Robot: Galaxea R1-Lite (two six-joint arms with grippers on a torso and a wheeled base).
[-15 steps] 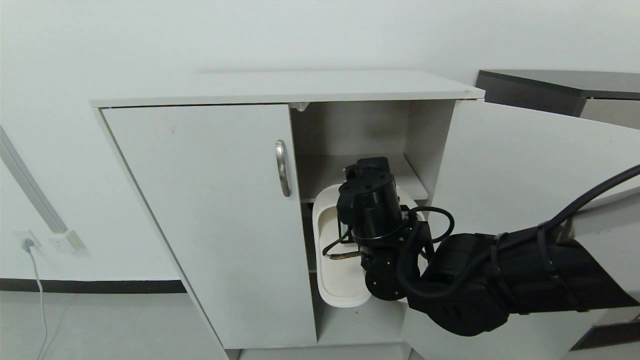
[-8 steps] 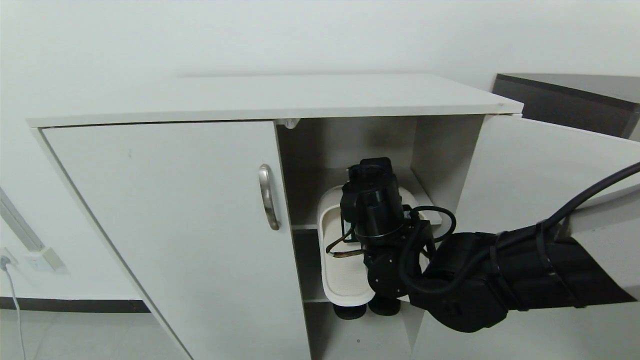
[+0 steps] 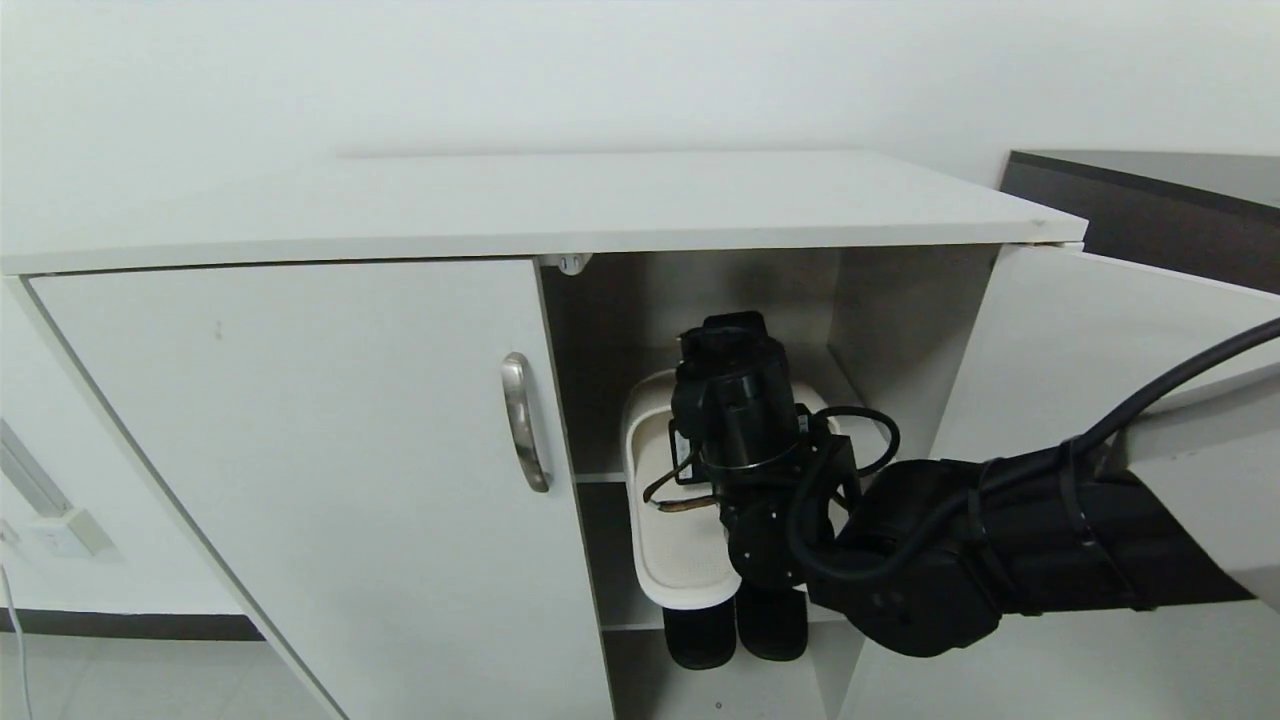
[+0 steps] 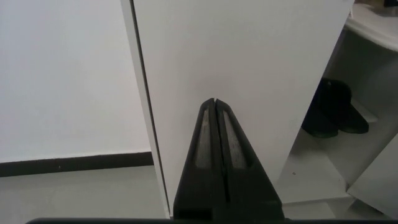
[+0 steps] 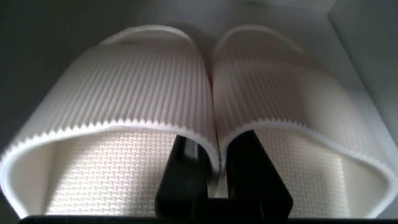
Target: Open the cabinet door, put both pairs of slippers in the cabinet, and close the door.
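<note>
A pair of white slippers (image 3: 680, 540) hangs in the open right half of the cabinet (image 3: 600, 200), toes pointing in over the upper shelf (image 3: 598, 478) and heels jutting out past its front edge. The right gripper (image 5: 216, 177) has its fingers clamped on the two inner strap edges, pinching both slippers together as one bundle. Below them, a pair of black slippers (image 3: 735, 630) already sits lower down in the same compartment. The right door (image 3: 1050, 340) stands swung wide, while the left door (image 3: 300, 450) with its metal handle (image 3: 525, 425) is closed. The left gripper (image 4: 214, 143) hangs in front of that closed door, fingers pressed together on nothing.

By this look, the door is open and one pair is stowed; the white pair has yet to be let go, and the right door has yet to be shut.

From the head view, the wrist hides the right slipper, and neither view settles whether the soles touch the shelf.
</note>
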